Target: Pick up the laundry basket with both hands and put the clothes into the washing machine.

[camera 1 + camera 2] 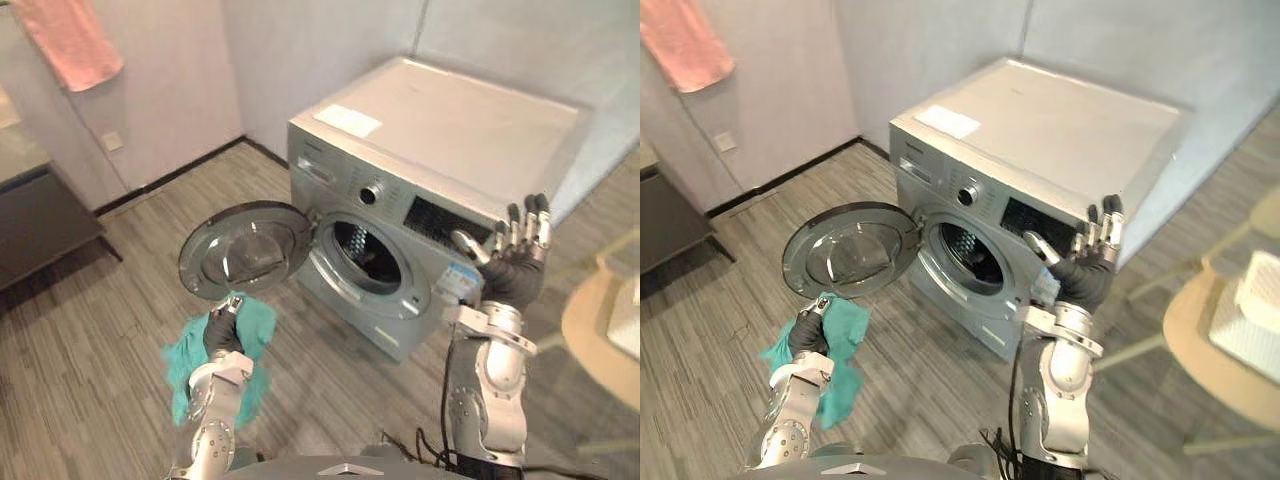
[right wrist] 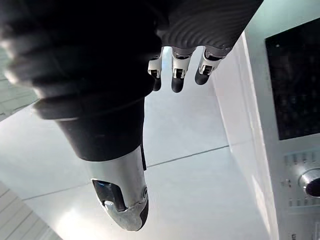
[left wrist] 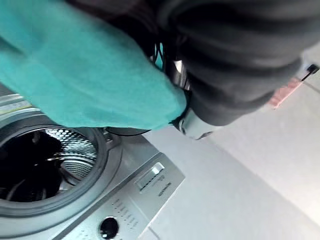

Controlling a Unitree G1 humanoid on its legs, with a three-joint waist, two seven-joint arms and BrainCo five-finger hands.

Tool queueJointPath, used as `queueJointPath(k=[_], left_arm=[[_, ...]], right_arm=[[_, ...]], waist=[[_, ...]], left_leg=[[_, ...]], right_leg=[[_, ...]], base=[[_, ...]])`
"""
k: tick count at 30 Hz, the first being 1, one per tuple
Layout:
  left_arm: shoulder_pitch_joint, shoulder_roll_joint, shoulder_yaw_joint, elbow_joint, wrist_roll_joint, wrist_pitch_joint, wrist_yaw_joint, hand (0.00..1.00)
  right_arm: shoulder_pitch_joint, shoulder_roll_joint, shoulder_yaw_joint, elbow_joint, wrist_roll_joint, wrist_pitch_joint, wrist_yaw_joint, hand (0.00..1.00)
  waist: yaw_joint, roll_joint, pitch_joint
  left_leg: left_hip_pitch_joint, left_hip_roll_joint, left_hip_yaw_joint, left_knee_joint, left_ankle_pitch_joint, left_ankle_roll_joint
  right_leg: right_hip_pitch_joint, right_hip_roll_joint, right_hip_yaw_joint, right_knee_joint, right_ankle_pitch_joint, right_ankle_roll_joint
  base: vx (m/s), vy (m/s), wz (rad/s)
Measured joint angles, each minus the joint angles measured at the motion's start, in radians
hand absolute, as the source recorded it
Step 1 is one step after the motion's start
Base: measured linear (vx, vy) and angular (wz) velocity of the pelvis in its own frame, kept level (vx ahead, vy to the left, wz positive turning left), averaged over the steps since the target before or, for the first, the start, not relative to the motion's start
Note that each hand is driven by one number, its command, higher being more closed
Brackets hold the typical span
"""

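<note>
Backed into the far corner of the grey wood-plank floor: a silver front-loading washing machine, its round glass-and-grey door wide open toward the robot's left, the dark drum mouth bare and ready for a load. Off at the floor's right edge, a pale wooden chair carrying a white latticed box — possibly the laundry basket, too cut off to tell.

Hanging just below the open door, clear of the floor: a teal cloth garment, bunched around and draped from the left hand, fingers curled into the fabric and gripping it. Raised in front of the machine's control panel, near but not touching: the right hand, fingers straight and spread, holding nothing.

Judged as progress: door already open, one garment in hand and near the machine, not yet inside the drum. Drum too dark to read for other clothes. Left to do — carry the teal cloth up past the door's rim, push it into the drum mouth and let go; after that, any further clothes.
</note>
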Motion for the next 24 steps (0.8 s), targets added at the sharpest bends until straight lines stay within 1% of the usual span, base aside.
queueJointPath(k=[1,2,3,4,5,6,7,8,9,10,11,12,13,14,16,17,18,19,20,21,22,23,24], left_arm=[[-0.009,-0.001,0.018,0.008,0.0,0.005,0.0,1.0],[-0.011,-0.002,0.038,0.009,0.0,0.009,0.001,1.0],[-0.011,-0.007,0.079,0.009,-0.001,0.017,0.005,1.0],[-0.017,-0.012,0.121,0.009,-0.001,0.018,0.01,1.0],[-0.021,-0.012,0.14,0.008,-0.001,0.018,0.014,1.0],[-0.04,-0.012,0.175,0.008,-0.001,0.018,0.023,1.0],[-0.062,-0.012,0.2,0.007,-0.001,0.017,0.03,1.0],[-0.072,-0.012,0.212,0.006,-0.001,0.017,0.033,1.0],[-0.085,-0.019,0.239,0.006,0.0,0.017,0.04,1.0],[-0.089,-0.034,0.266,0.005,-0.001,0.014,0.046,1.0],[-0.089,-0.04,0.28,0.005,-0.001,0.013,0.048,1.0],[-0.088,-0.051,0.304,0.005,-0.001,0.013,0.051,1.0],[-0.088,-0.053,0.313,0.005,-0.001,0.013,0.051,1.0],[-0.089,-0.052,0.327,0.005,-0.007,0.012,0.052,1.0],[-0.087,-0.053,0.351,0.006,-0.033,0.009,0.052,1.0],[-0.083,-0.051,0.371,0.007,-0.05,-0.001,0.052,1.0],[-0.082,-0.051,0.383,0.007,-0.061,-0.007,0.052,1.0],[-0.079,-0.051,0.403,0.007,-0.068,-0.016,0.055,1.0],[-0.078,-0.051,0.425,0.007,-0.072,-0.025,0.063,1.0],[-0.078,-0.051,0.43,0.008,-0.081,-0.028,0.07,1.0],[-0.085,-0.052,0.426,0.008,-0.092,-0.028,0.075,1.0],[-0.089,-0.052,0.423,0.009,-0.099,-0.028,0.078,1.0],[-0.1,-0.052,0.419,0.009,-0.099,-0.03,0.084,1.0]], right_arm=[[-0.035,-0.001,0.021,0.024,-0.025,0.0,0.001,0.0],[-0.055,-0.001,0.036,0.049,-0.038,0.0,0.001,0.0],[-0.079,-0.005,0.067,0.095,-0.058,0.004,0.004,0.0],[-0.085,-0.009,0.089,0.128,-0.062,0.008,0.006,0.0],[-0.08,-0.008,0.093,0.139,-0.076,0.014,0.007,0.0],[-0.055,-0.01,0.092,0.155,-0.097,0.026,0.013,0.0],[-0.015,-0.02,0.084,0.155,-0.102,0.038,0.026,0.0],[0.006,-0.025,0.073,0.155,-0.111,0.046,0.028,0.0],[0.052,-0.03,0.059,0.155,-0.136,0.067,0.029,0.0],[0.086,-0.032,0.043,0.155,-0.135,0.08,0.028,0.0],[0.099,-0.033,0.036,0.155,-0.135,0.083,0.029,0.0],[0.123,-0.036,0.016,0.155,-0.135,0.086,0.031,0.0],[0.136,-0.035,0.003,0.155,-0.136,0.086,0.035,0.0],[0.174,-0.033,-0.022,0.156,-0.14,0.086,0.042,0.0],[0.231,-0.023,-0.033,0.162,-0.193,0.087,0.045,0.0],[0.294,-0.005,-0.028,0.165,-0.236,0.087,0.052,0.0],[0.326,0.002,-0.023,0.165,-0.245,0.086,0.064,0.0],[0.39,0.002,0.0,0.17,-0.243,0.086,0.089,0.0],[0.44,0.006,0.027,0.198,-0.239,0.086,0.114,0.0],[0.454,0.01,0.037,0.217,-0.226,0.088,0.128,0.0],[0.465,0.013,0.052,0.271,-0.185,0.092,0.157,0.0],[0.466,0.014,0.061,0.302,-0.16,0.093,0.17,0.0],[0.466,0.014,0.085,0.364,-0.113,0.094,0.194,0.0]], waist=[[0.005,0.009,0.002],[0.002,0.015,0.007],[0.006,0.023,0.012],[0.002,0.032,0.018],[0.001,0.046,0.025],[-0.002,0.043,0.023],[-0.007,0.057,0.031],[-0.011,0.062,0.033],[-0.013,0.073,0.033],[-0.012,0.076,0.033],[-0.013,0.076,0.033],[-0.015,0.075,0.034],[-0.017,0.073,0.033],[-0.022,0.065,0.043],[-0.022,0.052,0.061],[-0.021,0.043,0.087],[-0.021,0.039,0.097],[-0.018,0.036,0.107],[-0.017,0.022,0.118],[-0.019,0.026,0.117],[-0.023,0.026,0.124],[-0.026,0.022,0.13],[-0.025,0.007,0.143]], left_leg=[[0.019,0.023,0.083,-0.044,0.018,0.025],[0.033,0.03,0.12,-0.068,0.026,0.036],[0.079,0.035,0.188,-0.116,0.042,0.042],[0.127,0.04,0.232,-0.162,0.052,0.047],[0.145,0.042,0.248,-0.18,0.057,0.05],[0.177,0.041,0.267,-0.211,0.065,0.047],[0.196,0.04,0.276,-0.225,0.067,0.043],[0.201,0.043,0.276,-0.228,0.068,0.041],[0.213,0.053,0.279,-0.241,0.072,0.035],[0.229,0.066,0.295,-0.254,0.078,0.025],[0.234,0.075,0.299,-0.257,0.082,0.021],[0.243,0.094,0.3,-0.254,0.084,0.017],[0.245,0.103,0.3,-0.249,0.085,0.015],[0.254,0.131,0.302,-0.219,0.086,0.013],[0.255,0.175,0.301,-0.127,0.086,0.013],[0.242,0.241,0.296,0.03,0.1,0.042],[0.229,0.272,0.292,0.105,0.118,0.072],[0.193,0.327,0.286,0.24,0.178,0.148],[0.149,0.367,0.252,0.348,0.214,0.162],[0.127,0.377,0.229,0.376,0.175,0.131],[0.085,0.379,0.194,0.391,0.11,0.107],[0.063,0.379,0.182,0.386,0.083,0.096],[0.03,0.378,0.164,0.349,0.048,0.075]], right_leg=[[-0.04,-0.002,-0.124,-0.027,0.068,-0.06],[-0.063,-0.003,-0.233,0.012,0.063,-0.087],[-0.101,-0.012,-0.472,0.114,0.023,-0.125],[-0.096,-0.017,-0.665,0.193,-0.015,-0.165],[-0.093,-0.017,-0.735,0.221,-0.031,-0.175],[-0.075,-0.003,-0.838,0.235,-0.055,-0.181],[-0.051,0.017,-0.85,0.197,-0.048,-0.167],[-0.045,0.028,-0.846,0.18,-0.037,-0.156],[-0.029,0.058,-0.83,0.144,-0.023,-0.141],[-0.019,0.09,-0.812,0.104,-0.002,-0.14],[-0.011,0.108,-0.8,0.084,0.006,-0.14],[0.008,0.142,-0.794,0.04,0.025,-0.145],[0.014,0.158,-0.789,0.021,0.03,-0.147],[0.041,0.192,-0.77,-0.014,0.033,-0.15],[0.075,0.219,-0.754,-0.029,0.03,-0.156],[0.118,0.251,-0.74,-0.033,0.009,-0.173],[0.137,0.263,-0.732,-0.032,-0.001,-0.179],[0.165,0.281,-0.704,-0.031,-0.021,-0.195],[0.18,0.292,-0.68,-0.031,-0.056,-0.218],[0.179,0.296,-0.674,-0.024,-0.077,-0.228],[0.174,0.297,-0.656,-0.008,-0.095,-0.237],[0.175,0.297,-0.647,-0.003,-0.101,-0.24],[0.174,0.289,-0.628,0.02,-0.119,-0.24]], base=[[0.03,0.235,-1.73],[0.05,0.169,-1.79],[0.08,0.128,-1.67],[0.07,0.15,-1.59],[0.06,0.098,-1.2],[0.05,0.035,-0.77],[0.07,-0.013,-0.62],[0.09,-0.057,-0.42],[0.11,-0.099,-0.45],[0.1,-0.108,-0.5],[0.1,-0.125,-0.59],[0.08,-0.11,-0.48],[0.12,-0.173,-0.54],[0.09,-0.142,-0.44],[0.09,-0.165,-0.51],[0.1,-0.196,-0.55],[0.13,-0.223,-0.74],[0.15,-0.14,-0.69],[0.16,-0.11,-0.69],[0.18,-0.07,-0.59],[0.14,-0.049,-0.38],[0.18,-0.054,-0.41],[0.17,-0.033,-0.33]])
